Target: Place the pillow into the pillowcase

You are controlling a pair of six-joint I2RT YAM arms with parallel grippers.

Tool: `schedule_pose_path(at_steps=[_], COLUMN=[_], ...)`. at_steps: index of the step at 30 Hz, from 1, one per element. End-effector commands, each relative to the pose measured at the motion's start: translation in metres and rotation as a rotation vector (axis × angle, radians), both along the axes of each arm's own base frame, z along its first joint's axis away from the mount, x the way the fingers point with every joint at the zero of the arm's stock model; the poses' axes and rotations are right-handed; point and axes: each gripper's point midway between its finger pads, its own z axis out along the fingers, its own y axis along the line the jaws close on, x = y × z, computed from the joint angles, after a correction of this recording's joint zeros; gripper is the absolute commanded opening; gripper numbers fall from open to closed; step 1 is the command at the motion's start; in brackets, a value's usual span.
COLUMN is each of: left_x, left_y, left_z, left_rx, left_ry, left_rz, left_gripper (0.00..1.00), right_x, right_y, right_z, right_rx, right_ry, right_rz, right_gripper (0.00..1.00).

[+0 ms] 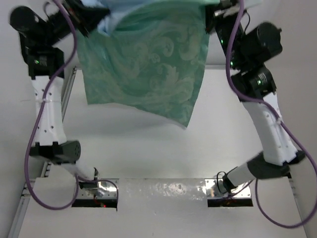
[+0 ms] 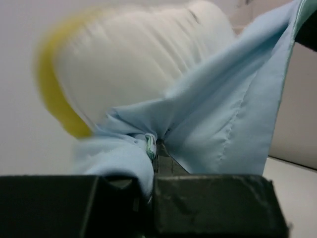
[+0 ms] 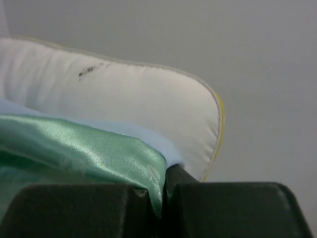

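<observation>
The pillow (image 3: 124, 99), touching the pillowcase (image 3: 74, 148), bears an unreadable dark mark, perhaps print.

Your left arm (image 1: 47, 114) starts close to you on the left side. It goes up, bends, and reaches high and far away. At the top its wrist turns in toward the middle. Your right arm (image 1: 267, 129) does the same on the right side, like a mirror. Both arms are lifted up high.

Your left gripper (image 2: 151, 191) is squeezed tight. Its two fingers press together with a bunch of the pillowcase (image 1: 143, 64) pinched between them. Your right gripper (image 3: 165, 191) is squeezed tight too, and it pinches an edge of the same cloth. The two grippers are well apart, each at a top corner, and both are about the same height.
</observation>
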Motion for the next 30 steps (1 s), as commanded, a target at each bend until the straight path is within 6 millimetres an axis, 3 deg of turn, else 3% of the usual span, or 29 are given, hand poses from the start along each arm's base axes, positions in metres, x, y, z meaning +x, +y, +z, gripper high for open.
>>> schedule_pose_path(at_steps=[1, 2, 3, 4, 5, 6, 7, 8, 9, 10, 11, 12, 13, 14, 16, 17, 18, 19, 20, 21, 22, 23, 24, 25, 26, 27, 28, 29, 30], left_x=[0.002, -0.01, -0.033, -0.029, -0.036, -0.014, 0.001, 0.02, 0.025, 0.016, -0.003, -0.037, -0.046, -0.046, -0.001, 0.006, 0.001, -0.029, -0.037, -0.027, -0.034, 0.007, 0.025, 0.047, 0.038, 0.02, 0.017, 0.0, -0.005], left_y=[-0.013, 0.007, 0.011, 0.017, 0.003, -0.008, -0.036, -0.036, -0.03, -0.002, 0.004, 0.011, 0.017, 0.005, -0.027, -0.024, -0.017, -0.002, 0.002, 0.007, -0.014, -0.025, -0.044, -0.031, -0.018, -0.002, 0.019, 0.015, -0.014], left_z=[-0.068, -0.037, 0.03, 0.046, 0.048, 0.014, -0.056, -0.099, -0.098, -0.057, -0.011, 0.072, 0.093, 0.073, -0.033, -0.074, -0.055, 0.037, 0.073, 0.066, 0.048, -0.023, -0.069, -0.087, -0.054, -0.017, 0.019, 0.045, 0.03], left_rx=[-0.037, -0.086, -0.067, -0.047, 0.057, 0.112, 0.153, 0.11, 0.009, -0.069, -0.119, -0.103, -0.109, -0.027, 0.038, -0.028, -0.1, -0.063, -0.045, -0.048, 0.028, 0.096, 0.139, 0.11, -0.072, -0.13, -0.101, -0.059, 0.014], left_ry=[0.101, 0.018, -0.116, -0.135, -0.235, -0.14, 0.124, 0.288, 0.227, 0.089, -0.019, -0.247, -0.333, -0.284, 0.055, 0.074, 0.038, -0.248, -0.361, -0.238, -0.211, 0.054, 0.163, 0.196, 0.11, 0.007, -0.144, -0.152, -0.134], left_rz=[-0.066, -0.059, -0.03, 0.036, 0.04, 0.012, -0.053, -0.043, -0.055, -0.046, -0.068, -0.004, 0.059, -0.002, -0.068, -0.038, -0.033, -0.023, 0.019, 0.062, -0.043, -0.063, -0.089, 0.001, -0.024, -0.037, 0.056, 0.1, 0.045], left_gripper=[0.0, 0.0, 0.0, 0.0, 0.0, 0.0, 0.0, 0.0, 0.0, 0.0, 0.0, 0.0, 0.0, 0.0, 0.0, 0.0, 0.0, 0.0, 0.0, 0.0, 0.0, 0.0, 0.0, 0.0, 0.0, 0.0, 0.0, 0.0, 0.0], right_x=[-0.042, -0.039, -0.053, -0.071, -0.114, -0.092, -0.087, -0.004, -0.015, -0.007, -0.067, -0.086, -0.099, -0.108, -0.048, -0.002, -0.021, -0.058, -0.076, -0.086, -0.091, -0.079, -0.052, -0.034, -0.006, -0.012, -0.088, -0.096, -0.078], right_y=[-0.045, -0.041, -0.045, -0.042, -0.063, -0.05, -0.05, -0.019, -0.033, -0.026, -0.055, -0.057, -0.058, -0.062, -0.043, -0.031, -0.033, -0.042, -0.049, -0.047, -0.052, -0.052, -0.058, -0.054, -0.024, -0.013, -0.05, -0.047, -0.035], right_z=[0.003, -0.003, 0.052, 0.086, 0.13, 0.111, 0.084, -0.041, -0.024, -0.033, 0.076, 0.111, 0.134, 0.144, 0.065, -0.035, -0.004, 0.055, 0.091, 0.106, 0.111, 0.089, 0.046, 0.013, -0.052, -0.03, 0.09, 0.108, 0.094], right_rx=[0.142, 0.133, 0.168, 0.179, 0.247, 0.212, 0.17, 0.057, 0.129, 0.102, 0.212, 0.223, 0.255, 0.281, 0.133, 0.028, 0.071, 0.149, 0.184, 0.172, 0.172, 0.128, 0.099, 0.052, -0.054, -0.093, 0.086, 0.133, 0.087], right_ry=[-0.156, -0.153, -0.208, -0.286, -0.399, -0.318, -0.206, 0.066, -0.098, -0.079, -0.284, -0.349, -0.426, -0.453, -0.11, 0.095, -0.139, -0.276, -0.331, -0.327, -0.319, -0.221, -0.086, -0.065, -0.014, -0.067, -0.306, -0.331, -0.256], right_rz=[-0.085, -0.075, -0.052, 0.01, 0.034, 0.042, 0.029, -0.058, -0.103, -0.101, -0.066, -0.026, 0.003, 0.017, -0.057, -0.142, -0.14, -0.107, -0.082, -0.036, -0.043, -0.079, -0.182, -0.226, -0.223, -0.209, -0.149, -0.091, -0.09], right_gripper=[0.0, 0.0, 0.0, 0.0, 0.0, 0.0, 0.0, 0.0, 0.0, 0.0, 0.0, 0.0, 0.0, 0.0, 0.0, 0.0, 0.0, 0.0, 0.0, 0.0, 0.0, 0.0, 0.0, 0.0, 0.0, 0.0, 0.0, 0.0, 0.0])
